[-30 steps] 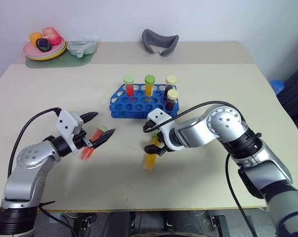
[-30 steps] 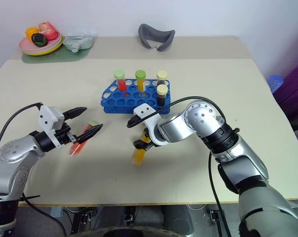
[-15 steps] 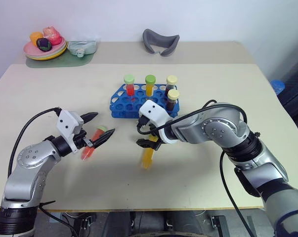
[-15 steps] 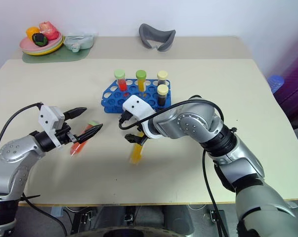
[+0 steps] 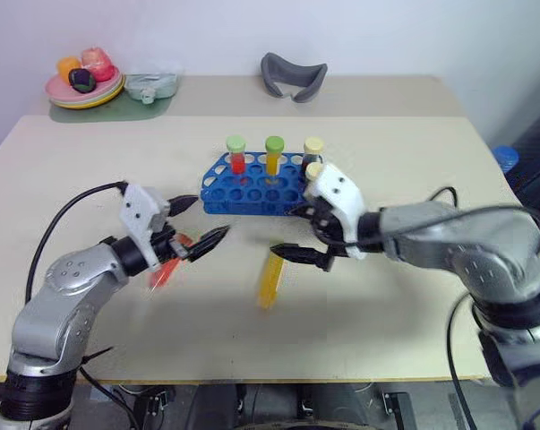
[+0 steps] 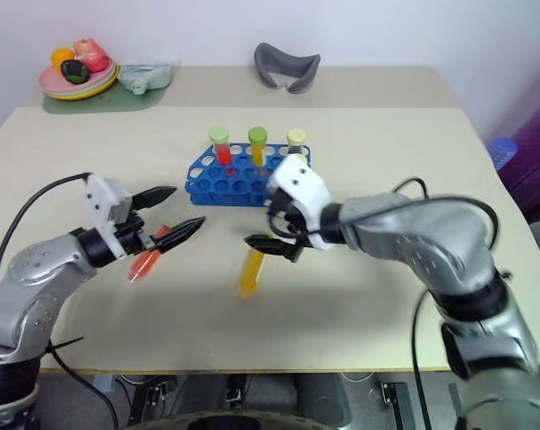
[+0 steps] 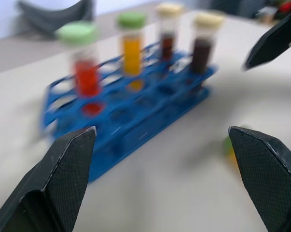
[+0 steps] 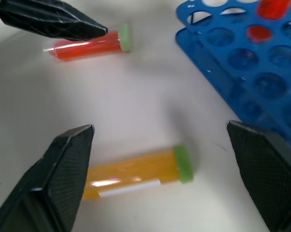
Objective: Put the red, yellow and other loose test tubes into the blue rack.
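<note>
Beige table, two loose tubes beside blue rack.

Four capped tubes are lining the back and right end of the low bright blue plastic rack, its near holes gaping free. Bare tabletop is spreading around the lying yellow-orange tube and red-orange tube.

red tube and yellow tube lie flat near the blue rack, which holds four upright tubes.
</note>
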`<action>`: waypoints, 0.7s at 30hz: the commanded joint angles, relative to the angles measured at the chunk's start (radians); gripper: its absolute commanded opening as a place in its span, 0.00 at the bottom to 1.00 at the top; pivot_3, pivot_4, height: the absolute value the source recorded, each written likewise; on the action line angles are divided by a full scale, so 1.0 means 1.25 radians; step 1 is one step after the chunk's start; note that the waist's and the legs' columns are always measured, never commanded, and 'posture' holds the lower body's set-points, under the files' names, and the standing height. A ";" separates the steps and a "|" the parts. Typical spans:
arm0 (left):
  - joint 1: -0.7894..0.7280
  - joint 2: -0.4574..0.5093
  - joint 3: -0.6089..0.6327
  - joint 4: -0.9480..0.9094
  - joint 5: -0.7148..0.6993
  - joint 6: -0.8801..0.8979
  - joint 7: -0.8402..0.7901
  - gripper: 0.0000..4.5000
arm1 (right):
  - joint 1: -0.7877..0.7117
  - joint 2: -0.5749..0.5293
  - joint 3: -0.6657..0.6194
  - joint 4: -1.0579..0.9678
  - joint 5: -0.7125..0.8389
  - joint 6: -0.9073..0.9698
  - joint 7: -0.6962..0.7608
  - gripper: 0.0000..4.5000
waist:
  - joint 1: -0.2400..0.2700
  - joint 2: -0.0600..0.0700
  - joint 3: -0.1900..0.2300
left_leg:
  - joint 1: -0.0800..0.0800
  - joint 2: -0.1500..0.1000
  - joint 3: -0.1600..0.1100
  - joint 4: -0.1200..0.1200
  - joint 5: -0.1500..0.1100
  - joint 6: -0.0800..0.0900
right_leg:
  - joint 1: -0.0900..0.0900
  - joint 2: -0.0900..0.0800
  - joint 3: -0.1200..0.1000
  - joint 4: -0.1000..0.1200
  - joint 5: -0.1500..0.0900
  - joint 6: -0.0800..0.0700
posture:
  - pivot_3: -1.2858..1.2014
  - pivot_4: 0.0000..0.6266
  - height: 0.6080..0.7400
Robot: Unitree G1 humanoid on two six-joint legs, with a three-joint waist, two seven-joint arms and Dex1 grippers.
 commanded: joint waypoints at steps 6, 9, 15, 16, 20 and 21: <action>-0.135 -0.028 -0.169 -0.175 -0.050 0.352 0.211 1.00 | 0.360 -0.051 -0.235 0.048 -0.193 -0.420 0.224 0.99 | -0.002 -0.001 0.000 | 0.002 0.000 -0.001 0.001 0.002 -0.004 | 0.003 0.002 0.001 0.000 0.000 0.001 | 0.52 0.24 0.96; -0.215 -0.077 -0.189 -0.183 -0.091 0.506 0.269 1.00 | 0.409 -0.019 -0.263 0.097 -0.248 -0.497 0.219 0.99 | -0.002 -0.001 0.000 | 0.006 0.000 -0.001 0.000 0.003 -0.004 | 0.006 0.003 0.002 0.000 0.000 0.000 | 0.52 0.24 0.96; -0.365 -0.157 -0.198 -0.137 -0.156 0.778 0.331 1.00 | 0.446 0.024 -0.255 0.172 -0.324 -0.569 0.215 0.99 | 0.000 -0.001 0.000 | 0.008 -0.001 -0.001 0.000 0.003 -0.006 | 0.009 0.004 0.002 0.000 0.000 0.001 | 0.52 0.24 0.96; -0.377 -0.148 -0.206 -0.118 -0.175 0.783 0.343 1.00 | 0.447 0.033 -0.254 0.175 -0.326 -0.571 0.212 0.99 | 0.000 -0.001 0.000 | 0.009 -0.001 -0.001 0.000 0.004 -0.006 | 0.009 0.004 0.002 0.000 0.000 0.001 | 0.52 0.24 0.96; -0.414 -0.111 -0.239 -0.050 -0.266 0.783 0.414 1.00 | 0.441 0.063 -0.257 0.179 -0.321 -0.566 0.208 0.99 | -0.001 -0.001 0.001 | 0.011 0.000 -0.001 -0.001 0.004 -0.007 | 0.010 0.004 0.003 0.000 0.000 0.000 | 0.52 0.24 0.96; -0.420 -0.107 -0.247 -0.040 -0.288 0.783 0.436 1.00 | 0.438 0.069 -0.258 0.181 -0.318 -0.562 0.207 0.99 | -0.001 -0.001 0.001 | 0.011 0.000 -0.001 -0.001 0.004 -0.007 | 0.011 0.003 0.002 0.000 0.000 0.000 | 0.52 0.24 0.96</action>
